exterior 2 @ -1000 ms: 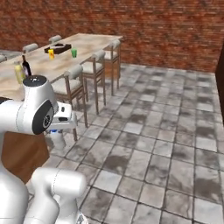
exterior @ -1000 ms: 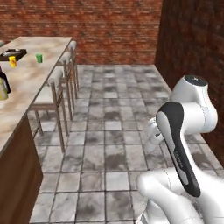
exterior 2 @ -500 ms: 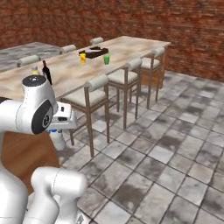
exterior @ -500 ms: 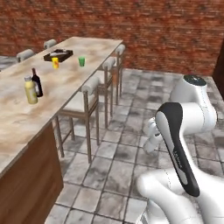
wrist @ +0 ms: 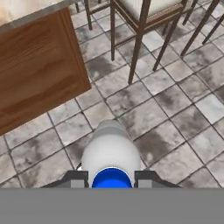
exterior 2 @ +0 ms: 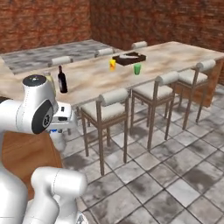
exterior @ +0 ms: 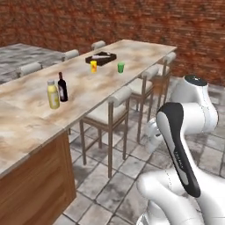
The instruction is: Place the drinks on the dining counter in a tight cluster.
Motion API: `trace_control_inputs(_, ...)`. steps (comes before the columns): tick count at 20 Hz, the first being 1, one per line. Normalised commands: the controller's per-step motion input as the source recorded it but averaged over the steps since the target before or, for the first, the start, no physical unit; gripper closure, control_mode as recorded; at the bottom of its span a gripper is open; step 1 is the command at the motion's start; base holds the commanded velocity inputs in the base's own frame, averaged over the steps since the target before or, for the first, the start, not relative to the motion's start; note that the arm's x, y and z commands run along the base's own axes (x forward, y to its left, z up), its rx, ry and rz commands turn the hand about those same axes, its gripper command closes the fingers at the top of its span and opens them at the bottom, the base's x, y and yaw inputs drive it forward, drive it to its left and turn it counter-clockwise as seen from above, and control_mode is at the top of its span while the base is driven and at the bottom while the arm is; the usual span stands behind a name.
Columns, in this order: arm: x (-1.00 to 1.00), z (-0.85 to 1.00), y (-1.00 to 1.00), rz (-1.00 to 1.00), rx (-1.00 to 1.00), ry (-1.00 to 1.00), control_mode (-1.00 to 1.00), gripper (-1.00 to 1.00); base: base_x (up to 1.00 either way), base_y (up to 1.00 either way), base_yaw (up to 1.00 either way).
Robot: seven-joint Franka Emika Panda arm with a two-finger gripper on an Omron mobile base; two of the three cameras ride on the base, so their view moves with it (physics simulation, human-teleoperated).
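1. Gripper (wrist: 112,178) clamped on the white bottle (wrist: 110,155) just below its blue cap (wrist: 111,178), carried low over the tiled floor (wrist: 175,109) beside the dining counter (exterior: 88,88).
2. Wine bottle (exterior: 62,87) and juice bottle (exterior: 53,94) stood close together on the counter, well apart from the two cups.
3. Judged light, stiff and smooth-sided; likely to slip if squeezed loosely.
4. Best gripped at the shoulder under the cap, kept upright.

Arm folded low, end effector (wrist: 111,178) clamped, pointing floorward
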Motion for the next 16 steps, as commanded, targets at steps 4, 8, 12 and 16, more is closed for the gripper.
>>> trace_control_inputs(4, 0.00, 0.00, 0.00, 0.00, 0.00, 0.00, 1.00, 1.00, 0.83, -0.34, 0.52)
trace_control_inputs(8, 0.00, 0.00, 0.00, 0.00, 0.00, 0.00, 1.00, 1.00, 0.81, -0.35, 0.49)
trace_control_inputs(12, 0.00, 0.00, 0.00, 0.00, 0.00, 0.00, 1.00, 1.00, 0.78, -0.13, 0.35)
trace_control_inputs(16, 0.00, 0.00, 0.00, 0.00, 0.00, 0.00, 1.00, 1.00, 0.64, -0.11, 0.26)
